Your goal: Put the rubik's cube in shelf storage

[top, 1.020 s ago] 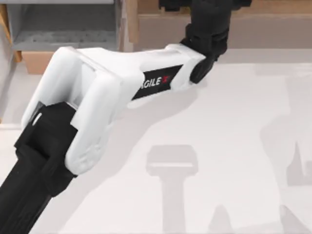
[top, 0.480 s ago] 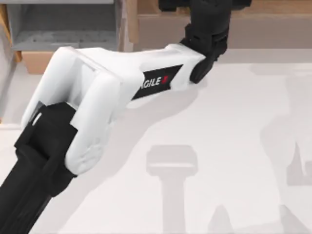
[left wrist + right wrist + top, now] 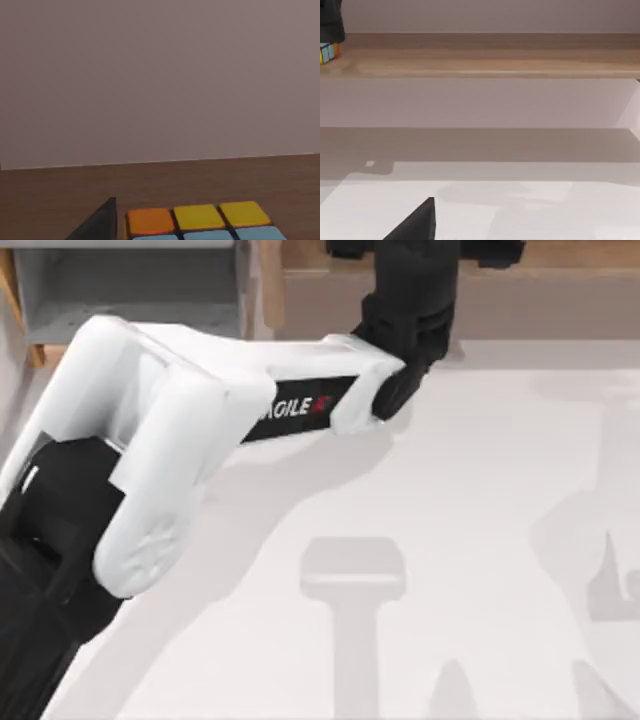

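Observation:
The rubik's cube [image 3: 200,222], with orange, yellow and light-blue tiles, rests on the wooden ledge of the shelf storage [image 3: 540,295] at the back of the table. In the right wrist view the rubik's cube [image 3: 326,52] sits at the end of the ledge under my left gripper [image 3: 330,20]. My left arm reaches across the table, and its black gripper [image 3: 405,285] is over the shelf. One dark finger [image 3: 100,226] stands just beside the cube with a thin gap, the gripper open. My right gripper is parked low over the table facing the shelf, open, one finger [image 3: 417,226] in view.
A grey-lined box with a light wood front [image 3: 130,290] stands at the back left, next to the shelf's side post [image 3: 268,285]. The shelf's greyish-brown back wall [image 3: 160,80] rises close behind the cube. The white tabletop [image 3: 480,520] spreads in front.
My left arm's white elbow link has swung to the left and slightly back. Its black wrist has stayed at the shelf, shifting a little left.

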You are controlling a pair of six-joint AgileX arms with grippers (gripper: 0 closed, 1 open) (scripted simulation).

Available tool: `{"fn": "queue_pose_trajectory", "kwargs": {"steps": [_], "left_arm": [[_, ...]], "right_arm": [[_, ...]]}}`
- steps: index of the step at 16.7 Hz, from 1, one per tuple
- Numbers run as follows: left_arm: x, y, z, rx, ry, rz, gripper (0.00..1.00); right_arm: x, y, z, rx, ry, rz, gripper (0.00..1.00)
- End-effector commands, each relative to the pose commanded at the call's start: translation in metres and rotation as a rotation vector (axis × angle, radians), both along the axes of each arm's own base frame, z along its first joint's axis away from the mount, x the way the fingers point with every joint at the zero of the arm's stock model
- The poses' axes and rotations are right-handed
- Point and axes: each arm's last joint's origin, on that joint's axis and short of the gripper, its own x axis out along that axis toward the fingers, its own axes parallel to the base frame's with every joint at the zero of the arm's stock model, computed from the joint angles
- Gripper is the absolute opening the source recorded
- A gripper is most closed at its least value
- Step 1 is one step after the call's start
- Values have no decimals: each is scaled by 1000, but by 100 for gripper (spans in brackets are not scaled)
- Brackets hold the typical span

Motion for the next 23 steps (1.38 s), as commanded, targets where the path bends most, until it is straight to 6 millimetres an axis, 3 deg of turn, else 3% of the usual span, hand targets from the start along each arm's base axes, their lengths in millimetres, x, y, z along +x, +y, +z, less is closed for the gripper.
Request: {"fn": "queue_pose_trajectory", "kwargs": {"steps": [5, 10, 16, 23], "left_arm": [[-23, 29, -12, 93, 19, -182, 100], [-48, 91, -43, 270, 59, -349, 100], [-76, 211, -76, 508, 58, -418, 100], [-126, 361, -84, 842, -51, -262, 100]], "right_arm": [[0, 0, 0, 0, 0, 0, 100], [0, 0, 0, 0, 0, 0, 100], [0, 0, 0, 0, 0, 0, 100], [0, 0, 0, 0, 0, 0, 100]]}}
